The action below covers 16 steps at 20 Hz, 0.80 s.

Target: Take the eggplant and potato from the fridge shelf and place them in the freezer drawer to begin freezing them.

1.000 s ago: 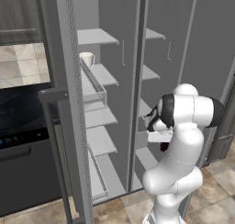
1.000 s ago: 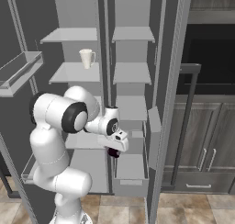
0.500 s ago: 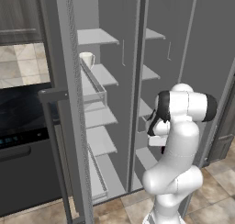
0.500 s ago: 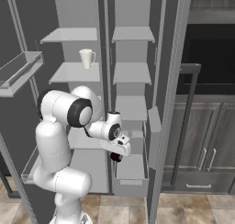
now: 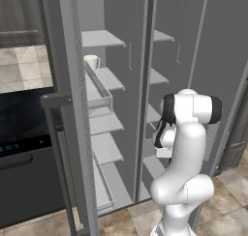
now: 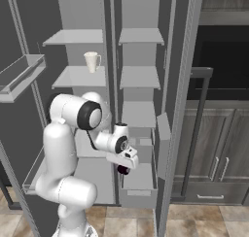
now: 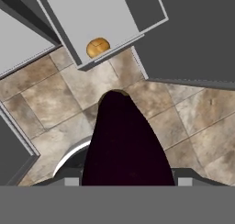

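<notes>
Dark purple, the eggplant (image 7: 126, 140) is clenched in the gripper (image 6: 124, 167), which has swung down closer to the freezer drawer (image 6: 138, 182) where the potato (image 7: 97, 47) already sits, so dropping it comes next.

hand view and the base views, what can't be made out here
- Gripper fingertips: hand view, partly hidden behind the eggplant they hold.
- Eggplant in the right base view: a small dark lump under the gripper, shape unreadable.
- Freezer drawer: hand view, far part cut off by the top edge.
- Potato: too small for surface detail.
</notes>
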{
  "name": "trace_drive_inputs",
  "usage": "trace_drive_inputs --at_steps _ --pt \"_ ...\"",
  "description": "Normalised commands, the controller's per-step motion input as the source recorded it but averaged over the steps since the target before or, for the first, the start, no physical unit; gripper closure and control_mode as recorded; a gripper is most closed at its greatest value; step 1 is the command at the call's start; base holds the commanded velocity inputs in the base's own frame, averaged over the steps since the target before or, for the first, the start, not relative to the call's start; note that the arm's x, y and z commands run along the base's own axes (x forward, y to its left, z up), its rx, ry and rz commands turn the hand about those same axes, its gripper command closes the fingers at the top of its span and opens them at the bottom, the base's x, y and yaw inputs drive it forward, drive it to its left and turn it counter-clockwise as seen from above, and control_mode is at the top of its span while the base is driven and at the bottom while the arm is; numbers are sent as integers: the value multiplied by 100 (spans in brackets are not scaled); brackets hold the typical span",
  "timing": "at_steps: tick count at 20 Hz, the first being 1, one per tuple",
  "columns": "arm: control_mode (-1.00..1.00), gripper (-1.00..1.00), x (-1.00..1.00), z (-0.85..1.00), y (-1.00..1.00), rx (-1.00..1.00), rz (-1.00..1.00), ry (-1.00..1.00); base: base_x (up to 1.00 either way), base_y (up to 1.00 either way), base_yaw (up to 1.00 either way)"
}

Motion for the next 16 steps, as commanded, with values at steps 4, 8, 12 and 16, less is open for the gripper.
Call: trace_drive_inputs --at_steps 4,8,12,16 --pt "-100 100 2 -16 0 0 0 0 0 0 0" --pt "-100 100 15 -14 0 1 0 0 0 0 0" --pt "-100 100 19 -16 -11 4 0 0 0 0 0" --pt "-100 100 21 -17 -10 4 0 0 0 0 0"
